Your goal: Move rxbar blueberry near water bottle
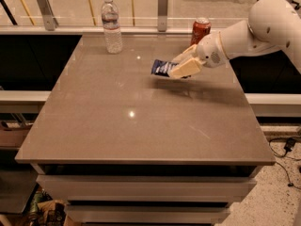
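Note:
The rxbar blueberry [162, 68], a flat bar in a dark blue wrapper, is held in the air above the grey table [117, 121], right of its middle. My gripper [181, 65] is shut on the bar's right end, and the bar's left end sticks out to the left. The white arm reaches in from the right. The water bottle [111, 25], clear with a white cap, stands upright at the table's back edge, left of centre, well left of the bar.
A red soda can [201, 30] stands at the back of the table, just behind my gripper. A railing with metal posts [162, 9] runs behind the table. The table's right edge lies under my arm.

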Controlling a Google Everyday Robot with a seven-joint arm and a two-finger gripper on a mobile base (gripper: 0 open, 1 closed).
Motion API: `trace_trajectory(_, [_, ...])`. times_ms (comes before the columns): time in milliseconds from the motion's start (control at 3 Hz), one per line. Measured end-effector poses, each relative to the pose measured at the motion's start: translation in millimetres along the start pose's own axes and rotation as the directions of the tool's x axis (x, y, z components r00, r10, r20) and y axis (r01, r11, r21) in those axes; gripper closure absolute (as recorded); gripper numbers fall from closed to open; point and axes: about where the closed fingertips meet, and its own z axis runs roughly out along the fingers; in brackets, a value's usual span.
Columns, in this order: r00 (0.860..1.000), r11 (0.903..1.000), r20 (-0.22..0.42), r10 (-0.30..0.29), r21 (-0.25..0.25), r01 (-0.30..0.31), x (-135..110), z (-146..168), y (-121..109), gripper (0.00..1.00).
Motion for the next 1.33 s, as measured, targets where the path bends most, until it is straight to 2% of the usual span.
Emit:
trace_trajectory(333, [1.000,0.9997,-0.008,0.013,0.022,-0.013,-17.2,-3.6,-11.6,1.00])
trace_trajectory(667, [0.999,0.9971,-0.004,0.036,0.067,-0.036,-36.4,-2.5,-23.5,1.00])
trace_trajectory(1000, [0.999,0.9891,0.000,0.054,0.137,-0.053,-58.1,7.3,-35.9,1.00])
trace_trajectory(1333, [0.998,0.9803,0.018,0.066,0.185,-0.068,-75.2,24.4,-52.9,1.00])
